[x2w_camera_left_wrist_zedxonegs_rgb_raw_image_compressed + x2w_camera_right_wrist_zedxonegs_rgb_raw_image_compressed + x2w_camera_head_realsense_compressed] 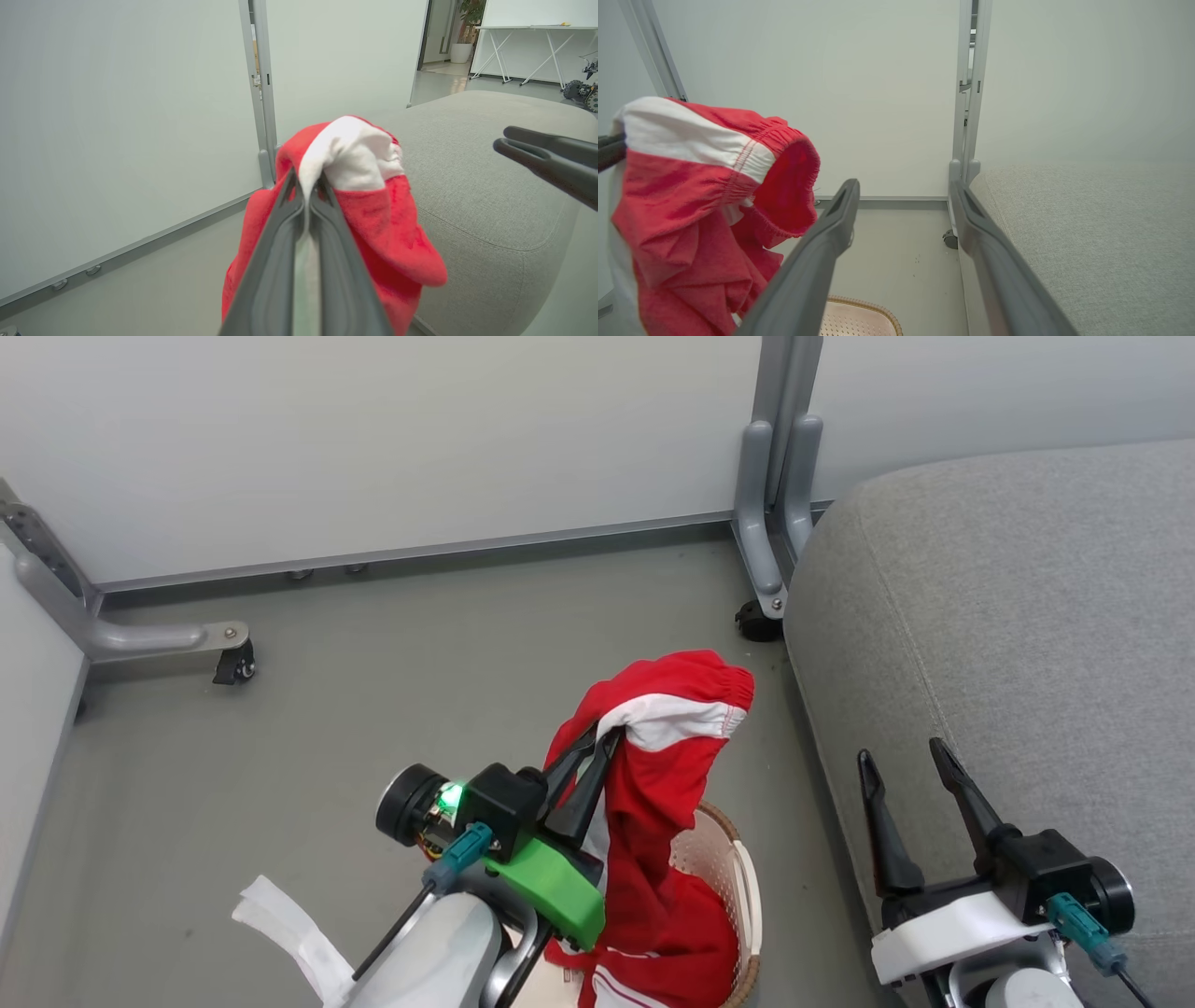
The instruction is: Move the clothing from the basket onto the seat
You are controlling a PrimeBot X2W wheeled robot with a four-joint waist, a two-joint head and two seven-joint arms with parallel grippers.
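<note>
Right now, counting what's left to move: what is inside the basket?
Red clothing, pinched by the left gripper, trails down into the basket. The drape hides its bottom.

A lab-like workroom: white partition panels (pixel 373 439) on castored grey frames (pixel 770 476), a trestle table (pixel 537 27) beyond.

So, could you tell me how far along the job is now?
Done: nothing; the visible seat is bare. In hand: the left gripper is shut on a red garment, lifted with its tail hanging into the basket. Left: carry it onto the seat and release; the right gripper is open.
</note>
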